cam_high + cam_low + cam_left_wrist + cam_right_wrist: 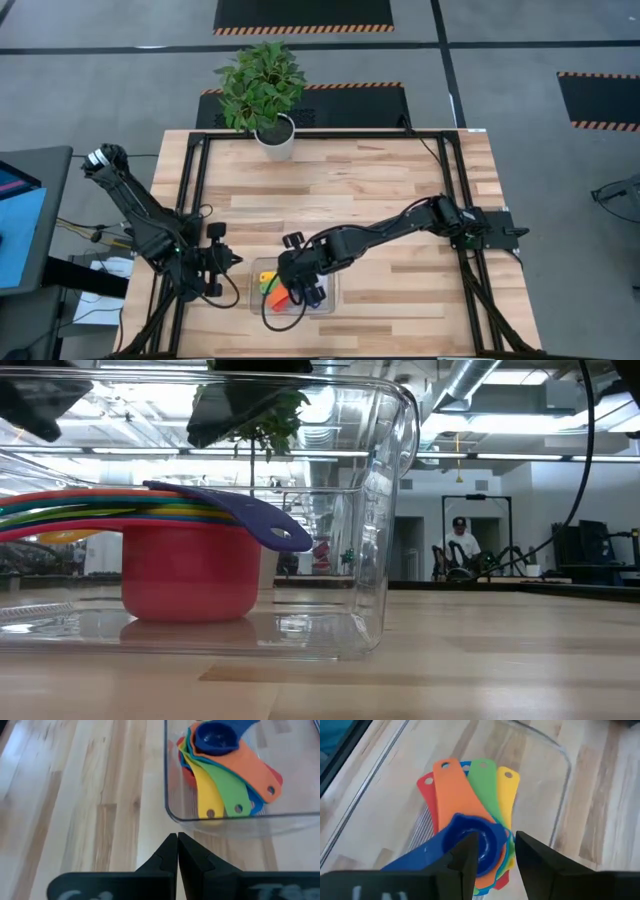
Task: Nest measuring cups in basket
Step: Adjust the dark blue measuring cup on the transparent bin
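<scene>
Left gripper (177,851): fingers pressed together, holding nothing, moving slowly at about 8 o'clock well above the tabletop in the high view, just outside the basket's left end.
Basket (328,300): clear, deep rectangular plastic box with rounded corners, at about 6 o'clock near the tabletop's front edge; mostly covered by the right arm in the high view.
Measuring cups (470,815): small plastic handled scoops stacked one inside another in the basket, handles fanned out in red, orange, light blue, green and yellow, with a dark blue cup on top.
Right gripper (495,852): fingers spread, directly over the dark blue cup, one finger over its bowl, the other just beyond its rim; whether they touch it I cannot tell.
High view only: both arms whole. High and low views: a green leafy plant in a white pot (275,138) at 12 o'clock on the far edge.
Low view only: the red cup (190,575) stands at the bottom of the stack on the basket floor, handles layered level above it, the dark blue handle (250,515) drooping over the side.
Both wrist views: the handles' hanging holes and the basket's rounded corner.
Tabletop (350,190): light wooden planks edged by a black metal frame.
Room: grey floor with black mats striped in orange; in the low view, ceiling ducts, strip lights and a seated person (461,545) far behind.
</scene>
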`<action>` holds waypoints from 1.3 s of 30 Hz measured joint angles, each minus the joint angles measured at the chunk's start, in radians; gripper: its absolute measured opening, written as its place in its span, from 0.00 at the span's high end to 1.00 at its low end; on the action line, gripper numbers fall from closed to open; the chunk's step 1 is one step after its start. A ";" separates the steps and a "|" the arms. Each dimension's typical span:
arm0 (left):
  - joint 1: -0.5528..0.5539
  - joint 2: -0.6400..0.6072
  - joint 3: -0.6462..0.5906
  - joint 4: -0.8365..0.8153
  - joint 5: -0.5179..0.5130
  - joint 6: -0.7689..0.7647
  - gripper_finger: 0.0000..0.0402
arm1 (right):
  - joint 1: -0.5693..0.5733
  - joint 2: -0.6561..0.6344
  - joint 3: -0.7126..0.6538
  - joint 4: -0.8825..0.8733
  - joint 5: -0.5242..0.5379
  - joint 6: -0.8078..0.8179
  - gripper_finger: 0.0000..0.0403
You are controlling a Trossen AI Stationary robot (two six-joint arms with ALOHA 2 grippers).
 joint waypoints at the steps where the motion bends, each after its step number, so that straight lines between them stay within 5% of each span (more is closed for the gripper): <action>1: -0.007 0.000 0.000 -0.008 0.000 0.001 1.00 | -0.003 0.000 0.000 0.003 0.000 0.012 0.63; 14: -0.077 0.000 0.000 -0.031 -0.027 -0.019 1.00 | -0.012 0.001 -0.051 0.024 0.000 0.157 0.69; 39: -0.086 0.000 0.000 -0.031 -0.053 -0.027 1.00 | 0.002 0.000 -0.126 0.111 0.008 0.205 0.60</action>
